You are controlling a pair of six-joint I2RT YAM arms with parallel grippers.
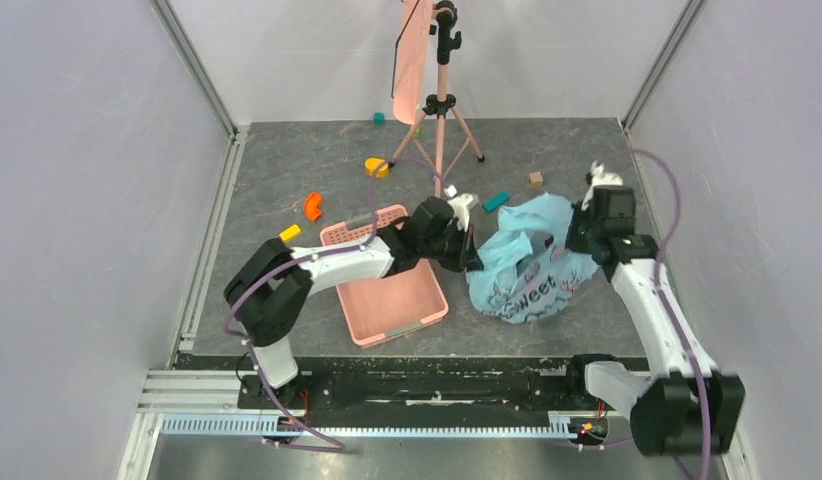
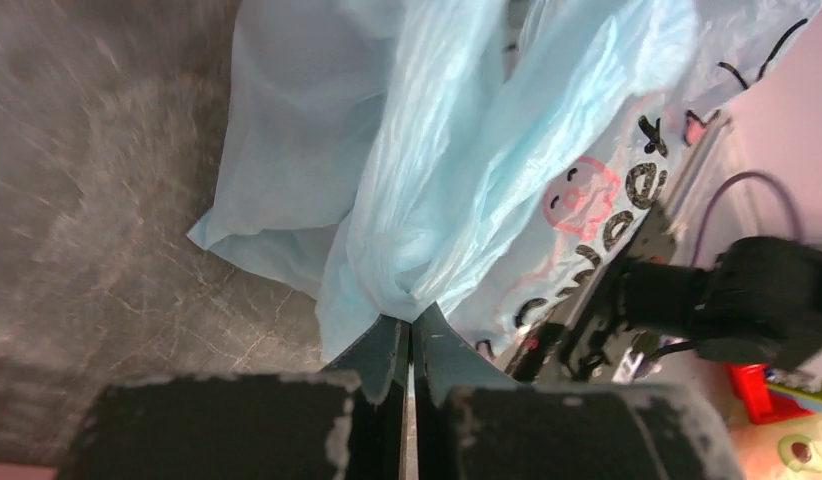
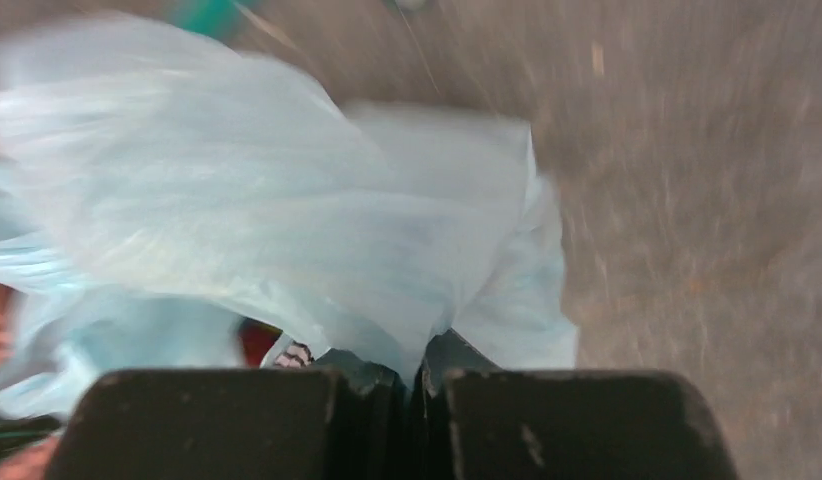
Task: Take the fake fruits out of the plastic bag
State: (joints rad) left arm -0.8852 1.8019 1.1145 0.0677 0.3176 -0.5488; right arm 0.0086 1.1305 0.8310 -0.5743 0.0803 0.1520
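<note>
Your plastic bag [image 1: 527, 265] hangs stretched between the two pairs of jaws, its long axis running from one pair to the other; the printed "Sweet" panel faces back toward the arm bases, the lettering climbing toward the right jaws; which way the mouth points you cannot tell from these views.

Your left gripper [image 1: 475, 260] has its jaws pressed together, with only a hairline gap between them in the left wrist view [image 2: 409, 335]; a gathered twist of the bag's blue film [image 2: 437, 150] is pinched between the tips and fans out ahead of them.

Your right gripper [image 1: 577, 240] is likewise clamped on the far edge of the bag; in its wrist view the jaws [image 3: 419, 372] meet on a fold of film [image 3: 287, 220] that billows ahead and to their left.

A fake fruit [image 3: 255, 340] shows only as a dark-red patch just left of the right jaws, tucked under the folds; its shape is too hidden to judge.

A pink basket [image 1: 387, 290] lies behind the left jaws, under that arm's forearm; a tripod [image 1: 442, 110] stands well beyond them.
</note>
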